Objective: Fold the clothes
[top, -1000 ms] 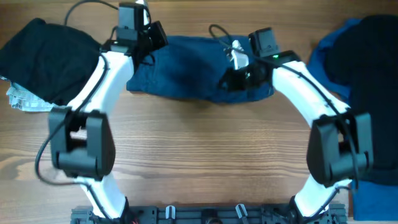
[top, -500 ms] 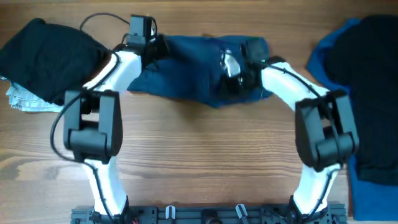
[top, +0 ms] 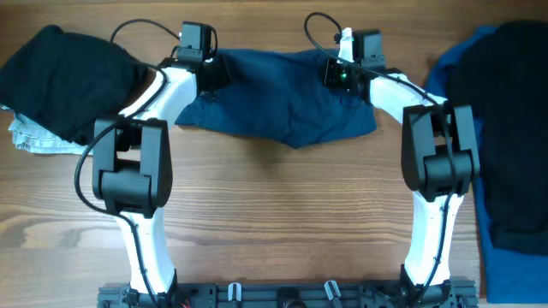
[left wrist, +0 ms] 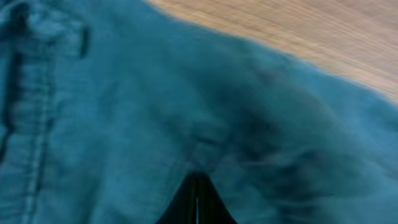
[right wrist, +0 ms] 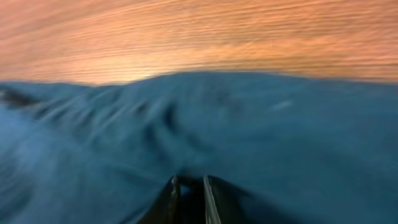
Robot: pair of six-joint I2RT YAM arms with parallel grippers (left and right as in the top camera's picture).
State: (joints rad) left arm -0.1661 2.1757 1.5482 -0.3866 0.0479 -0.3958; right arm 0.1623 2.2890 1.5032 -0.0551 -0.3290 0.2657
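The dark navy garment (top: 278, 107) of the clothes lies spread across the far middle of the wooden table (top: 282, 222). My left gripper (top: 216, 72) sits at its far left corner. In the left wrist view that gripper (left wrist: 196, 182) is shut, with navy cloth (left wrist: 124, 112) puckered at its tips. My right gripper (top: 336, 75) is at the far right corner. Its jaws (right wrist: 189, 185) stand a sliver apart, with folds of the navy cloth (right wrist: 261, 124) drawn in between the tips.
A black garment (top: 68, 77) is heaped at the far left over a pale grey-white piece (top: 30, 137). At the right edge another black garment (top: 505, 111) lies on a royal blue one (top: 505, 269). Both arms' elbows hang over the table's near half.
My right gripper moved from the garment's middle to its far right corner, and its jaws have parted slightly. My right arm reached toward the far edge.
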